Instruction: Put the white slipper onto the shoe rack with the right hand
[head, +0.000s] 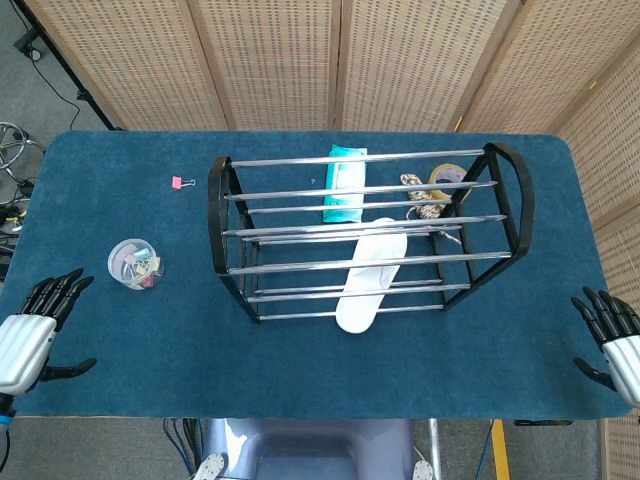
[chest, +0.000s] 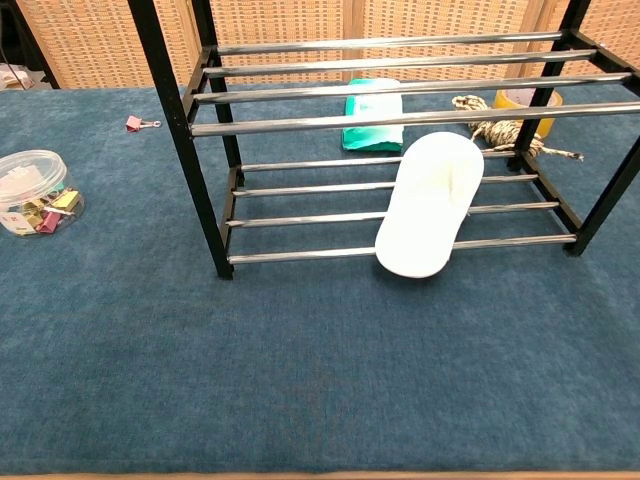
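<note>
Only the head view catches the two hands. The right hand (head: 618, 345) sits at four o'clock, at the table's near right corner, fingers spread and holding nothing. The left hand (head: 28, 335) sits at eight o'clock by the near left edge, likewise spread and empty. The chest view shows neither hand, but looks in under the rails.

The flat white slipper (head: 371, 274) (chest: 431, 203) lies on the lower rails of the black-framed shoe rack with chrome bars (head: 366, 231) (chest: 398, 121), near its middle, one end jutting past the front rail toward six o'clock.

Behind the rack, toward twelve o'clock, lie a teal rectangular packet (head: 344, 183) (chest: 374, 114), a coil of braided rope (head: 424, 196) (chest: 497, 128) and a yellow roll of tape (head: 448, 178) (chest: 524, 102). Any print on the packet is too small to read.

The blue cloth table (head: 120, 350) has broad bare room along its near edge. At nine o'clock stand a clear round tub of coloured clips (head: 135, 263) (chest: 32, 192) and, further back, a small pink binder clip (head: 181, 182) (chest: 137, 123).
</note>
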